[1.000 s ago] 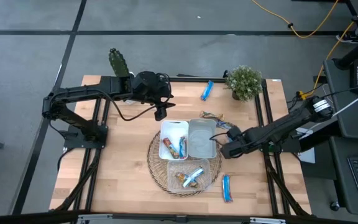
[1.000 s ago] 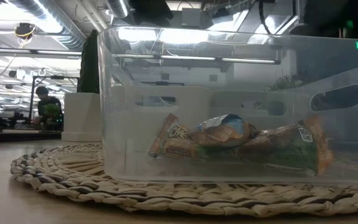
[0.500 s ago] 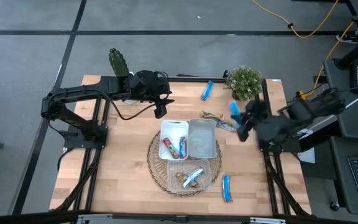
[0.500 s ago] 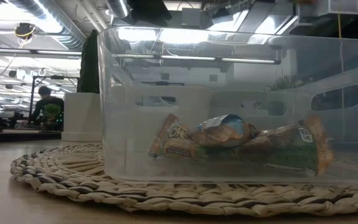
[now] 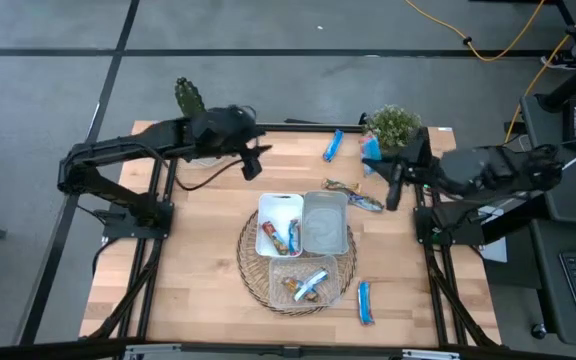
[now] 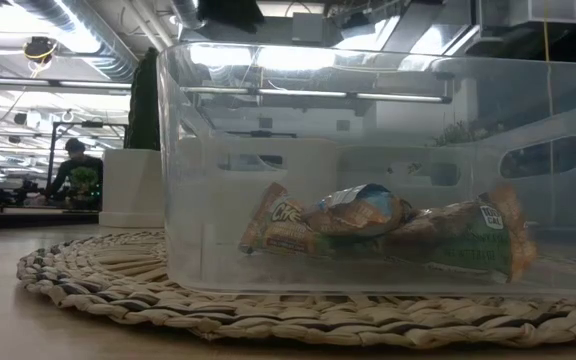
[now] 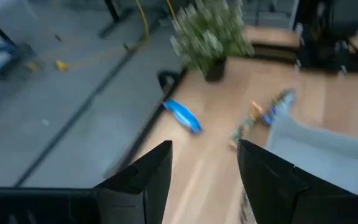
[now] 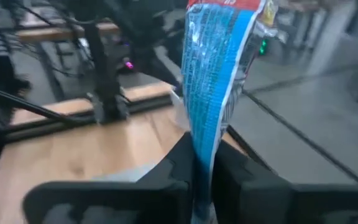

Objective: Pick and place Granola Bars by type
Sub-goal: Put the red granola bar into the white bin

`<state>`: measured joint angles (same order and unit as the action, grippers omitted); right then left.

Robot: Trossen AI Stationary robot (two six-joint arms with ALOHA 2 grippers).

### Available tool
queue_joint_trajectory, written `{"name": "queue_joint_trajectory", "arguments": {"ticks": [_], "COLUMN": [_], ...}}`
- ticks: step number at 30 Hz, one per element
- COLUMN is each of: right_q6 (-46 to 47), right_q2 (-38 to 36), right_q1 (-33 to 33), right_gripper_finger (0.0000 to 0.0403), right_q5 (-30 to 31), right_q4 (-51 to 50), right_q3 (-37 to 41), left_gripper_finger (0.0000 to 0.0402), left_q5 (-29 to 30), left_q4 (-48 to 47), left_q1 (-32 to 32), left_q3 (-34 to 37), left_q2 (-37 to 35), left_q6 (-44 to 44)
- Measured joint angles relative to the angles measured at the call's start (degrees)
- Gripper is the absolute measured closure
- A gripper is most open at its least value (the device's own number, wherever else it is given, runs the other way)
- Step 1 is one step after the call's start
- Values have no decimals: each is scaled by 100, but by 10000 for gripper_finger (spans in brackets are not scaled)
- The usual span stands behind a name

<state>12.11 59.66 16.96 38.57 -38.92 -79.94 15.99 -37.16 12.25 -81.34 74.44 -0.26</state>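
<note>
The right gripper [image 8: 199, 163] hangs above the table's right edge, its jaws pinching one end of a blue granola bar [image 8: 219, 68] that stands up past them; in the high view the same bar [image 5: 372, 150] shows near the potted plant [image 5: 392, 127]. The bar looks light and flat, its shiny wrapper probably slick and easily crumpled, so a pinch across the crimped end or the narrow middle seems the safest hold. Other bars lie loose: a blue one [image 5: 333, 145] at the far edge, one [image 5: 366, 302] near the front, and a brownish pair [image 5: 351, 195] just beside the grey tray [image 5: 324, 224]. More bars sit in the white tray [image 5: 280, 225] and the clear tray [image 6: 368, 160] on the woven mat [image 5: 250, 262]. The left gripper [image 7: 204, 171] moves over the table's far left part, its jaws spread and empty. The low view looks through the clear tray, and neither arm shows there, and the pinched bar's print is too blurred to read its type.
</note>
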Motion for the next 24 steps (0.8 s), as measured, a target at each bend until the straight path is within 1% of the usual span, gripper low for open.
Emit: {"name": "queue_joint_trajectory", "arguments": {"ticks": [2, 5, 8, 10, 11, 14, 16, 20, 24], "right_q6": [-364, -808, -968, -962, -950, -821, -678, -316, -174], "right_q2": [161, 528, 972, 1224, 1324, 1599, 1833, 2495, 3229], "right_q1": [-444, -1128, -1666, -1876, -1944, -2037, -2091, -2147, -2147], "right_gripper_finger": [358, 368, 380, 380, 378, 364, 360, 376, 381], "right_q5": [-700, -1777, -2798, -3330, -3527, -3792, -4106, -4760, -4967], "right_q4": [477, 1100, 1636, 1923, 2014, 2159, 2153, 2053, 1891], "right_q3": [0, -2, 0, 0, 0, 0, 0, 0, 0], "left_gripper_finger": [229, 229, 229, 229, 229, 229, 229, 229, 229], "left_q5": [166, 372, 564, 629, 644, 643, 645, 647, 649], "left_q4": [85, 257, 362, 360, 359, 356, 356, 353, 356], "left_q1": [0, 0, 0, -1, -2, -2, -2, -3, -2], "left_q3": [0, 0, -1, -1, -1, 0, -2, -2, -2], "left_q2": [-196, -487, -767, -916, -980, -1153, -1222, -1262, -1240], "left_q6": [56, 74, 103, 93, 65, -15, -45, -57, -61]}}
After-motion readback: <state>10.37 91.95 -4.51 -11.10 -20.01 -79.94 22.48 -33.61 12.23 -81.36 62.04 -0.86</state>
